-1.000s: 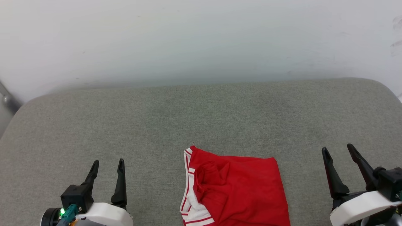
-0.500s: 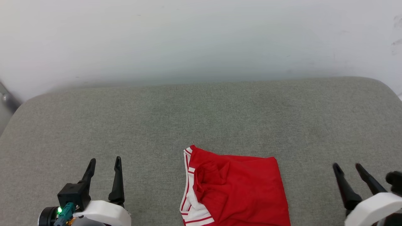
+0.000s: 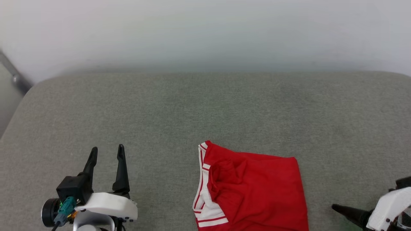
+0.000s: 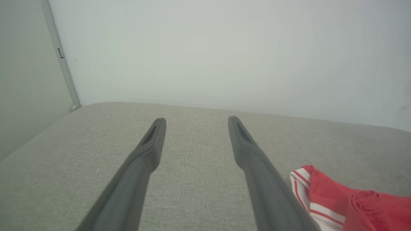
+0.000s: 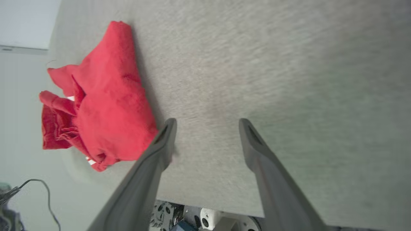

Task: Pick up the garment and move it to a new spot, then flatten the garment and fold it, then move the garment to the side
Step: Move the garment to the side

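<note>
Right gripper [image 5: 205, 123] has swung low toward the garment [image 3: 257, 189] at the cushion's [image 3: 205, 109] near edge, fingers apart; left gripper [image 3: 106, 151] upright, also apart

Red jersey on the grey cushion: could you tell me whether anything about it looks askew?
The red jersey is crumpled, a fold bunched beside its striped trim, and it seems to lie wholly on the grey cushion.

The red jersey-style cloth garment [image 3: 257, 189] with white striped trim looks soft and matt; the broad grey upholstered cushion [image 3: 160, 109] is coarser woven fabric — matt, faintly fuzzy. On the left gripper [image 3: 107, 148] the long dark fingers [image 4: 144, 160] look like smooth, dull plastic, the white shell [image 3: 109, 205] slightly glossy.
</note>
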### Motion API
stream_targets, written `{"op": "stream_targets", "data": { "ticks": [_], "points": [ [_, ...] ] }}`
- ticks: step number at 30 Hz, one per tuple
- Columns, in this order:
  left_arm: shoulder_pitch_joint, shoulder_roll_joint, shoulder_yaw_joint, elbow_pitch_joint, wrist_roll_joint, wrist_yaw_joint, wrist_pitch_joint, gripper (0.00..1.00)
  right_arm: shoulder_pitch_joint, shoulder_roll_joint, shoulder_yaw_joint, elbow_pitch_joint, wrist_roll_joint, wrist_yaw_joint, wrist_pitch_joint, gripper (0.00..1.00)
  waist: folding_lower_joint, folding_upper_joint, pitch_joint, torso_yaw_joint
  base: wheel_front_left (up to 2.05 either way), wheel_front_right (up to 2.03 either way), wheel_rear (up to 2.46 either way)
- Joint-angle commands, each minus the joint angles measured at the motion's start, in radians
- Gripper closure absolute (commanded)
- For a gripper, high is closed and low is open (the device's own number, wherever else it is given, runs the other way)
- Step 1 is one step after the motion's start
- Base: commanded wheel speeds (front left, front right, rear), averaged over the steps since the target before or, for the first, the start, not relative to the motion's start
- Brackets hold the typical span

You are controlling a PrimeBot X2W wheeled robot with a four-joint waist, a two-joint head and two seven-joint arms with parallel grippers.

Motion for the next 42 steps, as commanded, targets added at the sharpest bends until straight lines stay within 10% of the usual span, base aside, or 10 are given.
{"op": "stream_targets", "data": {
  "ticks": [1,13,14,15,16,30,42],
  "points": [
    [-0.02,-0.004,0.002,-0.002,0.007,-0.007,-0.007,0.0,-0.031,0.014,-0.008,0.01,0.018,0.0,0.027,0.0,0.0,0.0,0.031,0.032,0.0,0.0,0.0],
    [-0.089,-0.057,0.022,0.026,0.056,-0.064,-0.007,0.0,-0.185,0.061,0.065,0.185,0.182,0.0,0.064,0.0,0.0,0.0,0.102,0.127,0.0,0.0,0.0],
    [-0.091,-0.06,0.026,0.029,0.058,-0.069,-0.007,0.0,-0.185,0.061,0.086,0.198,0.168,0.0,0.061,0.25,0.0,0.0,0.103,0.129,0.0,0.0,0.0],
    [-0.092,-0.064,0.028,0.031,0.062,-0.07,-0.007,0.0,-0.184,0.061,0.099,0.209,0.162,-0.001,0.057,0.83,0.0,0.0,0.102,0.131,0.0,0.0,0.0],
    [-0.092,-0.067,0.029,0.036,0.066,-0.074,-0.007,0.0,-0.183,0.061,0.109,0.22,0.166,-0.001,0.051,1.0,0.0,0.0,0.1,0.133,0.0,0.0,0.0],
    [-0.05,-0.075,0.047,0.07,0.093,-0.101,-0.007,0.0,-0.186,-0.067,0.369,0.085,0.034,0.0,-0.089,1.0,0.0,0.0,0.009,0.057,0.0,0.0,0.0],
    [-0.026,-0.087,0.056,0.043,0.11,-0.113,-0.007,0.0,-0.239,-0.245,0.519,0.13,-0.315,-0.001,-0.227,1.0,0.0,0.0,0.008,-0.189,0.0,0.0,0.0]
  ]
}}
